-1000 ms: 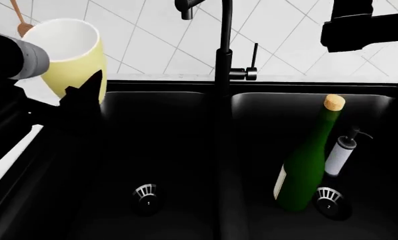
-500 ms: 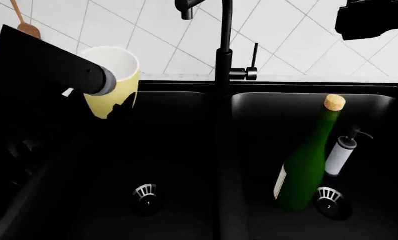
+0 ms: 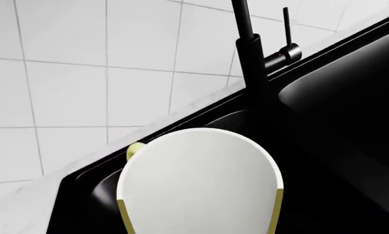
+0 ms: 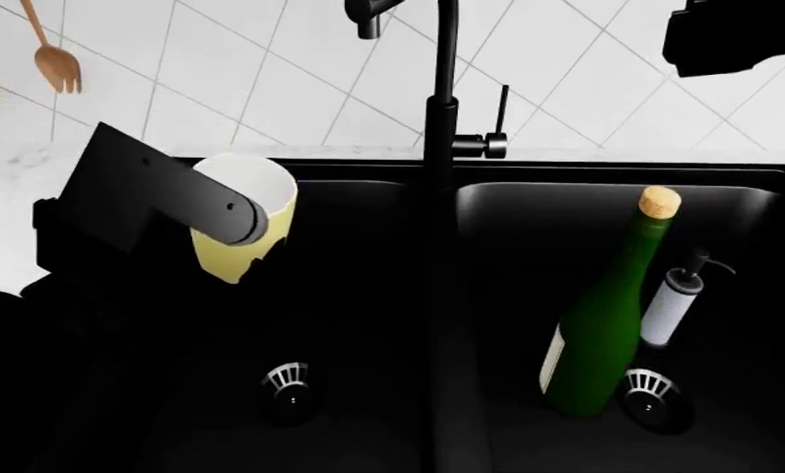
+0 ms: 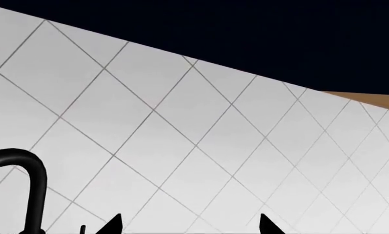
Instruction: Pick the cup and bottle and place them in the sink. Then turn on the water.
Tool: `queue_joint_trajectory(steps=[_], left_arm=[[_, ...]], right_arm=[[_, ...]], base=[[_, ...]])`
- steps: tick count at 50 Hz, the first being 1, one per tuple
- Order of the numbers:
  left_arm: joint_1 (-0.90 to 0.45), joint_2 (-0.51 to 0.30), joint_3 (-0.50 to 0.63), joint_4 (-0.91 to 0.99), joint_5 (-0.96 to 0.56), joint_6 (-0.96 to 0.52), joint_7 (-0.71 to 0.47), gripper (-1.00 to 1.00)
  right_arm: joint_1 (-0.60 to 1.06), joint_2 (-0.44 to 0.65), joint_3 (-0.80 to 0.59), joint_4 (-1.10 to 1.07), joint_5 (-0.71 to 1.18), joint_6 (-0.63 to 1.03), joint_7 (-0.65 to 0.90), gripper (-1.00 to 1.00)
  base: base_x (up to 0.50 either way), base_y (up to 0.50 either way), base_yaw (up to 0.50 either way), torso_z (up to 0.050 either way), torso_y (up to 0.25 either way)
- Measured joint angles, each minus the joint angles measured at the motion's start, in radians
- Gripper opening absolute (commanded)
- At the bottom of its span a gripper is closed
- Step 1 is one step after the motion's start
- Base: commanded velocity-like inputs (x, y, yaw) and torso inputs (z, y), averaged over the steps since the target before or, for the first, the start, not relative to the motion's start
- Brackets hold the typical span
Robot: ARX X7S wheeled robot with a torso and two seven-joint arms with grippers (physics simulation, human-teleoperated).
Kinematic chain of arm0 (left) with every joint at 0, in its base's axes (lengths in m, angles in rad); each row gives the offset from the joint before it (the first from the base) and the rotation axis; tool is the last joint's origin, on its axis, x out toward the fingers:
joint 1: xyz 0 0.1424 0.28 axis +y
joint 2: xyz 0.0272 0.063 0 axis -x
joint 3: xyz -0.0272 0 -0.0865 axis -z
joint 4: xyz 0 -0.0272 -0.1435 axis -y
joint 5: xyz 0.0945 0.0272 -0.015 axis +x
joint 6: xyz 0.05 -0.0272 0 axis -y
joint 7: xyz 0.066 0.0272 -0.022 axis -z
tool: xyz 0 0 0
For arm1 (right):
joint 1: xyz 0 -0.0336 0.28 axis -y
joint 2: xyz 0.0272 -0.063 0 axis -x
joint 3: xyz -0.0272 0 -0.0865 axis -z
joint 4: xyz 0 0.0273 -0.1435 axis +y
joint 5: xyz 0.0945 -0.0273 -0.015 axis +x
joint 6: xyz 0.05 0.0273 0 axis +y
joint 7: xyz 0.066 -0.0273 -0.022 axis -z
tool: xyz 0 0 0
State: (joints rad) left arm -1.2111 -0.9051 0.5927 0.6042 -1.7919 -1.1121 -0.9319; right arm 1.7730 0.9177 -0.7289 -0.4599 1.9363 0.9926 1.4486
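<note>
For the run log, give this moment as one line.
left claw: holds pale yellow mug over left basin | dark green glass bottle: in right basin

A black gooseneck faucet (image 4: 439,89) is rising behind the divider between the two basins, its spout end (image 4: 363,14) hanging near the top of the head view and a thin lever (image 4: 500,108) sticking up from a stub on its side. A small white-and-grey pump dispenser (image 4: 670,305) is leaning in the right basin. Round metal drains (image 4: 287,380) are sitting in the basin floors. White wall tiles (image 4: 287,89) are running diagonally behind. Two wooden utensils (image 4: 53,54) are hanging at the far left, above a pale marbled counter (image 4: 11,197)
</note>
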Motion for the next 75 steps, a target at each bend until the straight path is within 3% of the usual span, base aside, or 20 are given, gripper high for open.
queue_joint_trajectory(steps=[37, 75], left_arm=[[0.158, 0.060, 0.093, -0.071, 0.271, 0.033, 0.165, -1.00], [0.240, 0.074, 0.157, -0.108, 0.380, 0.062, 0.227, -1.00]], right_arm=[[-0.007, 0.001, -0.022, 0.000, -0.015, -0.010, -0.016, 1.00], [-0.014, 0.012, -0.038, -0.006, -0.018, -0.021, -0.020, 1.00]], base=[[0.00, 0.00, 0.00, 0.000, 0.001], [0.00, 0.00, 0.00, 0.000, 0.000]])
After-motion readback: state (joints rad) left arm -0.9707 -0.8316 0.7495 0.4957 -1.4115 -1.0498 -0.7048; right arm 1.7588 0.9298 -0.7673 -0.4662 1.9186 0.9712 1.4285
